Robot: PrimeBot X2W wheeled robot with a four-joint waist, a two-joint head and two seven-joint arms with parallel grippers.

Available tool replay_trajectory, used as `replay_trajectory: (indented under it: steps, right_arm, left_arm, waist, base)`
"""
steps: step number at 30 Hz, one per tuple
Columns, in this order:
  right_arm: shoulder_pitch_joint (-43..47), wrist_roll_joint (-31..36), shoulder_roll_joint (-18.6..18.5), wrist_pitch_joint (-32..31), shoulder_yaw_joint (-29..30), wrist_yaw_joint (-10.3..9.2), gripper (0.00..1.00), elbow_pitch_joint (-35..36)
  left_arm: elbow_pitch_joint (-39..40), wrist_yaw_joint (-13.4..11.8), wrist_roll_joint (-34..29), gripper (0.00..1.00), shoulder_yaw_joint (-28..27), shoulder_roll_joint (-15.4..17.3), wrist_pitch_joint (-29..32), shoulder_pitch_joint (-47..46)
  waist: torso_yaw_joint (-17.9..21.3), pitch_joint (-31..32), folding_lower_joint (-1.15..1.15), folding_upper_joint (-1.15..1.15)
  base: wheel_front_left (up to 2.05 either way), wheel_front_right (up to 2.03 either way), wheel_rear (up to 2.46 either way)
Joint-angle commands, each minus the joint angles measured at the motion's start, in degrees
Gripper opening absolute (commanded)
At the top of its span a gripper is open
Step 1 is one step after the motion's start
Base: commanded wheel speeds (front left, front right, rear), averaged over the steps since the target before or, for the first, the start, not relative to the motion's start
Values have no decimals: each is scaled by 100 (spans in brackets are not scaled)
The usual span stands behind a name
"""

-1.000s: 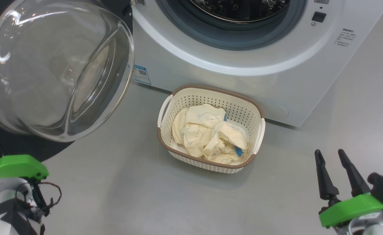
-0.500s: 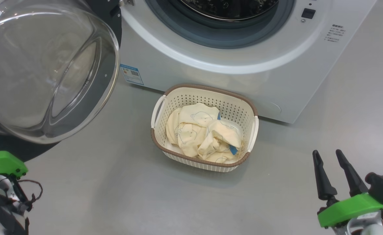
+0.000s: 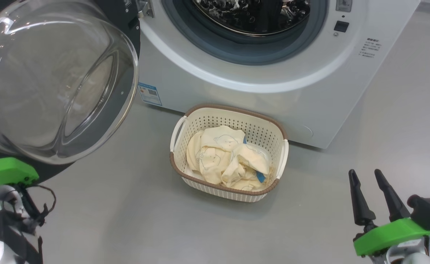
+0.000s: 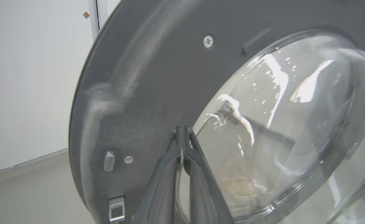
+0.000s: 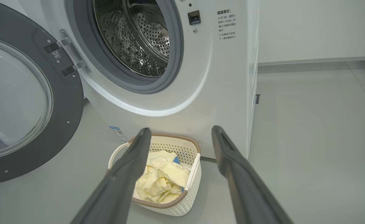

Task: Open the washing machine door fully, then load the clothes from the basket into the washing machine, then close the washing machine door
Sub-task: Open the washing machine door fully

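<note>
Head view:
- washing machine door (image 3: 59,82) at 10 o'clock, swung out on its metal hinge (image 3: 146,8). Left and top of it are cut off by the frame. The glass bowl bulges toward 4 o'clock.
- washing machine (image 3: 262,93) at 12. The top of the steel drum (image 3: 253,14) is cropped.
- basket (image 3: 220,119) is dead centre on the floor, at 6 o'clock of the drum mouth and just off the front panel. Its long axis runs roughly 9-to-3, with the 3 end slightly nearer the robot.
- clothes (image 3: 224,157) are bunched inside and cover most of the basket floor. Can't tell how many pieces.

Left gripper (image 4: 182,132): in the head view its fingers are hidden at 8 o'clock below the door. In the wrist view the fingers are pressed flat together with nothing between them. The tips sit at the seam between the dark rim and the glass; I can't tell whether they touch it.

Right gripper (image 3: 364,175) at 4 o'clock, well apart from the basket. Fingers are spread wide and empty, pointing at about 11. The wrist view looks along them to the basket and the drum mouth.
</note>
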State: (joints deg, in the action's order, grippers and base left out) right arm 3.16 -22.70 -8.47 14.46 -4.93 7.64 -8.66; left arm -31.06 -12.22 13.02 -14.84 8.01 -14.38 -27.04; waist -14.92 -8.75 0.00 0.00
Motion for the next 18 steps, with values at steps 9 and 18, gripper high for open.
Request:
replay_trajectory:
  steps: [9,18]
  right_arm:
    - [-102,-19,89,54,-75,-15,100,152]
    - [-74,19,158,54,-61,-15,100,183]
  left_arm:
    - [1670,358,-177,100,101,-166,-62,595]
    - [2588,701,-341,100,861,-336,15,1131]
  waist:
    - [73,297,0,0]
    - [397,476,0,0]
  base:
    - [0,0,0]
    - [0,0,0]
